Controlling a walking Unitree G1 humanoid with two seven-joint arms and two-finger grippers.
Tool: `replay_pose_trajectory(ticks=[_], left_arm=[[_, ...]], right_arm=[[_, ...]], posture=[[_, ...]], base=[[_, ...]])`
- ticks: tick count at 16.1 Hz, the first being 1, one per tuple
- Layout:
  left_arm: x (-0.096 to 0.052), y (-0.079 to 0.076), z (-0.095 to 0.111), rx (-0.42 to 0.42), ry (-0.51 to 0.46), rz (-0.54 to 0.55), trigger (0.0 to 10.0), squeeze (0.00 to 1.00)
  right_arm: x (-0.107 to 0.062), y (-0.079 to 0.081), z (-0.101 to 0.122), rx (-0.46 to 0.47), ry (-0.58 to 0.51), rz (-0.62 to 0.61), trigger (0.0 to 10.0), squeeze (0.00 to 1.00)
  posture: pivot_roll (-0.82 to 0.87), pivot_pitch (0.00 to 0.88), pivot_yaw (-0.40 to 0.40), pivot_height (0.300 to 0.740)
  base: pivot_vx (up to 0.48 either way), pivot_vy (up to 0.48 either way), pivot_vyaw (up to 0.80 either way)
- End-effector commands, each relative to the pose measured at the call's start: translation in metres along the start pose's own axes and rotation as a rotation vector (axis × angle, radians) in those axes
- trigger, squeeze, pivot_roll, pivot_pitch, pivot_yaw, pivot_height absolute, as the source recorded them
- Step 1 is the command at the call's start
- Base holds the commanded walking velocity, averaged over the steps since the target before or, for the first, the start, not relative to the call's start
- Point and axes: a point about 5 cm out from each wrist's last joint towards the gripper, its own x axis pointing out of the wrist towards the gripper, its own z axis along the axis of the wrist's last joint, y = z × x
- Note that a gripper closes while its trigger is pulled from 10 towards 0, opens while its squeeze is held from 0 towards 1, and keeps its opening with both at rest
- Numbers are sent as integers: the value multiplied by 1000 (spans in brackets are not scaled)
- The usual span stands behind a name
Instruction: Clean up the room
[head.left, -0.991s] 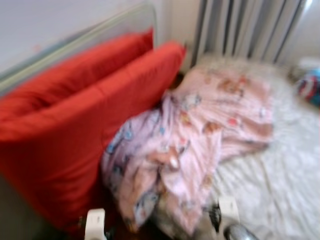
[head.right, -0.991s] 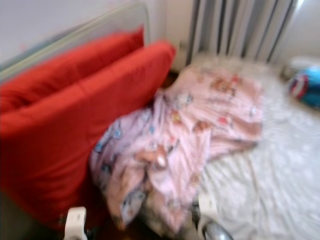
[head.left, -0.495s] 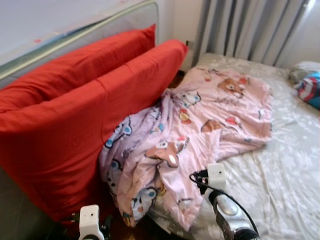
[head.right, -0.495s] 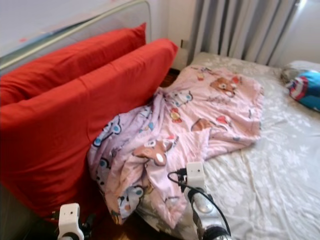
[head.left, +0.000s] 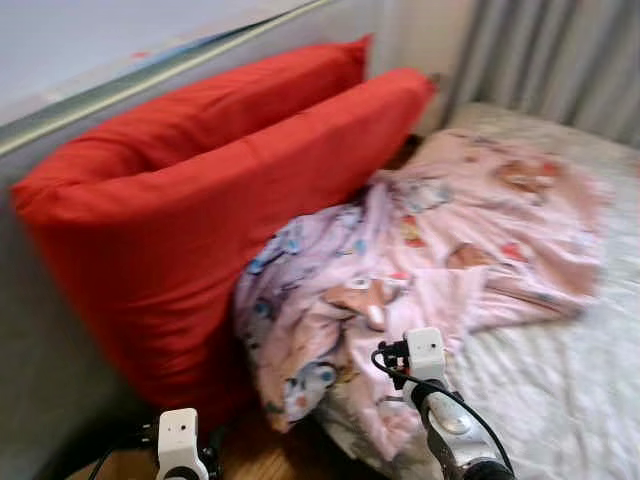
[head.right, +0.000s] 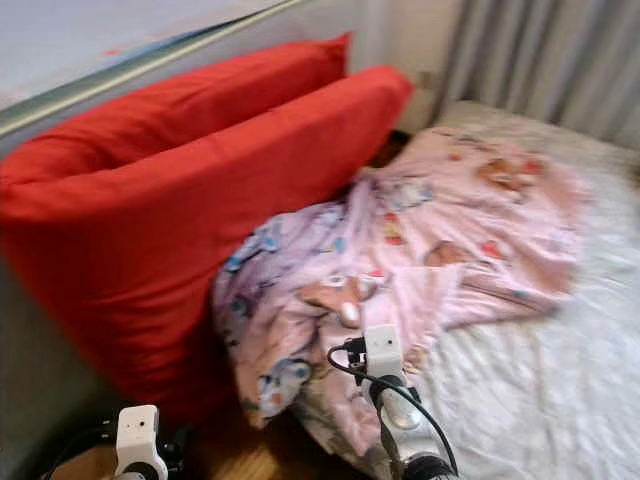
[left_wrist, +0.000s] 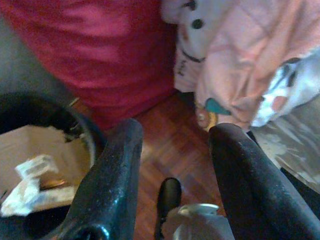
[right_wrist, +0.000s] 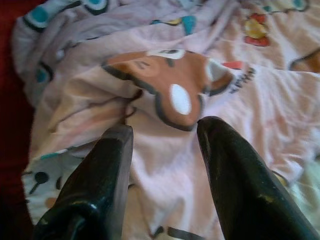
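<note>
Blurred bed (head.left: 560, 400), pink blanket (head.left: 440, 260) beside red cushion (head.left: 210, 210).

soft printed cloth blanket (head.left: 450, 240), matt red fabric pillow (head.left: 220, 200), glossy wooden floor (left_wrist: 175, 145).

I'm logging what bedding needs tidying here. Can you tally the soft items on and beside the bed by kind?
Red pillow: 1, folded over on itself
Pink cartoon-print blanket: 1
Grey patterned bedsheet: 1
Total: 3
</note>
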Motion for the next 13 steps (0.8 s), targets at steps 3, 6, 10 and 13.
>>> replay_pose_trajectory(ticks=[3,6,10,13], left_arm=[[-2,1,-5,-7,14,1,10000,0],[-2,0,-4,-5,12,-1,10000,0],[-2,0,-4,-4,13,-3,10000,0],[-2,0,-4,-1,17,-5,10000,0]], right_arm=[[0,-3,0,36,1,-22,10000,0],[1,-4,4,51,-22,-30,10000,0],[2,-6,1,-11,23,-61,10000,0],[1,-6,0,-25,31,-59,10000,0]], posture=[[40,69,-18,740],[40,69,-18,740],[38,71,-19,735],[38,72,-19,725]], base=[[0,0,0],[0,0,0],[0,0,0],[0,0,0]])
